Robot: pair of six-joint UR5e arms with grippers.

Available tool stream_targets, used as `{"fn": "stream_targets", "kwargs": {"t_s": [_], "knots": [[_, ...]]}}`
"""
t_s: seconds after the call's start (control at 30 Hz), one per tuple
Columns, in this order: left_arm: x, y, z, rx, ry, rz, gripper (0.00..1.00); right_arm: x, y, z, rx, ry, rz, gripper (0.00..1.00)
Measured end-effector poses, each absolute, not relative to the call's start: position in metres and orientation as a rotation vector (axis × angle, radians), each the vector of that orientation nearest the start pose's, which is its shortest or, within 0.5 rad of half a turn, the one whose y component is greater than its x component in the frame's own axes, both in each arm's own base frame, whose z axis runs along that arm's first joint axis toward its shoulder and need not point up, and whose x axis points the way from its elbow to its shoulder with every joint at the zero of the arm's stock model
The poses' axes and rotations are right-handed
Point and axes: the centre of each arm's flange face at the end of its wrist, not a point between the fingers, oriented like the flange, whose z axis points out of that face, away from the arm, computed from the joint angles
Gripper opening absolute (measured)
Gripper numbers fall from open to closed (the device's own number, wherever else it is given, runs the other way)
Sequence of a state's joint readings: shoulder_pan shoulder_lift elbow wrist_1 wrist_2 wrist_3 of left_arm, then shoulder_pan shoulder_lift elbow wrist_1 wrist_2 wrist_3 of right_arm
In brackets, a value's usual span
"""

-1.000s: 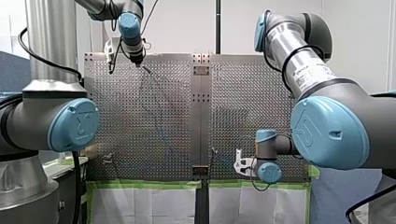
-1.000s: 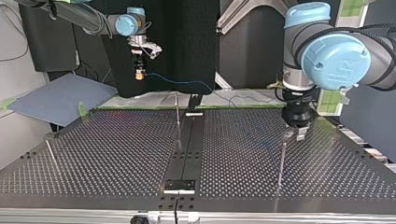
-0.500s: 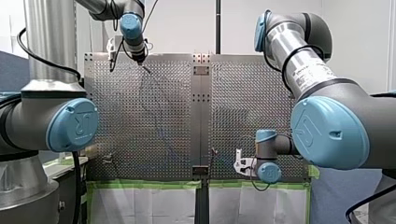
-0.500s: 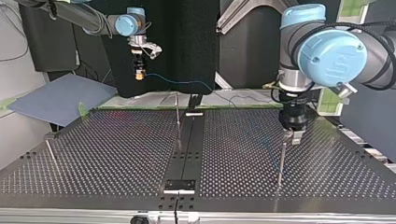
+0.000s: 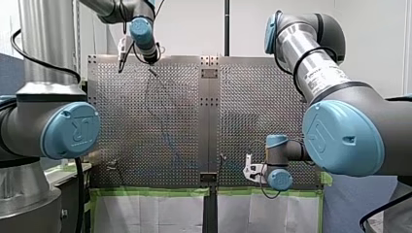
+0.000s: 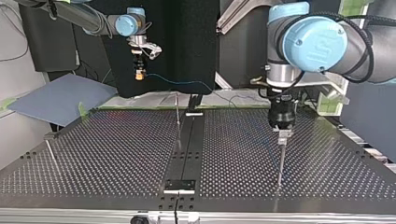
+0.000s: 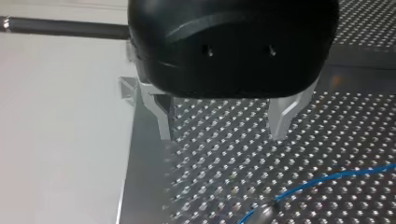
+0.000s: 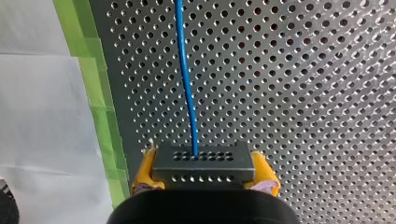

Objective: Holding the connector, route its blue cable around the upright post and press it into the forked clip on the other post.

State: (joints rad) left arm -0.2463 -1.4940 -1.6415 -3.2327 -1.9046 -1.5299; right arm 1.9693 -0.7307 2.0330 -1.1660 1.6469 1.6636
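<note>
My right gripper (image 8: 204, 176) has its yellow pads shut on a black connector (image 8: 203, 162), held off the table's edge at the top view's far left (image 6: 138, 73). The blue cable (image 8: 186, 79) leaves the connector and sags toward the table (image 6: 187, 83). My left gripper (image 7: 224, 135) is open, nothing between its metal fingers (image 7: 281, 122). It hangs just over the top of an upright post (image 6: 281, 161) at the top view's right. In the left wrist view the cable (image 7: 336, 177) bends by a grey post top (image 7: 264, 211) ahead of the fingers.
A second thin post (image 6: 177, 111) stands near the table's middle seam, and a third short one (image 6: 50, 151) leans at the top view's left. Green tape (image 8: 100, 112) edges the perforated table (image 6: 116, 158). A blue-grey sheet (image 6: 60, 95) lies off the far left corner.
My left arm has swung toward the top view's left, bringing its open gripper from beside the right-hand post to right over its top. My right arm has held still with the connector.
</note>
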Motion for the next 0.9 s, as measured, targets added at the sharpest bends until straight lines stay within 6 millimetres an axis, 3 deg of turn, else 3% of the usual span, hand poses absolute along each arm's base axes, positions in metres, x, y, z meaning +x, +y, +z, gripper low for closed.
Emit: {"fn": "stream_targets", "kwargs": {"t_s": [0.53,0.9], "knots": [[0.4,-0.22,0.416,0.127,1.667,0.224,0.99,0.316,-0.414,-0.044,1.532,-1.193,1.428,0.02],[0.423,-0.234,0.378,0.201,1.663,0.316,0.99,0.319,-0.412,-0.044,1.539,-1.185,1.437,0.02]]}}
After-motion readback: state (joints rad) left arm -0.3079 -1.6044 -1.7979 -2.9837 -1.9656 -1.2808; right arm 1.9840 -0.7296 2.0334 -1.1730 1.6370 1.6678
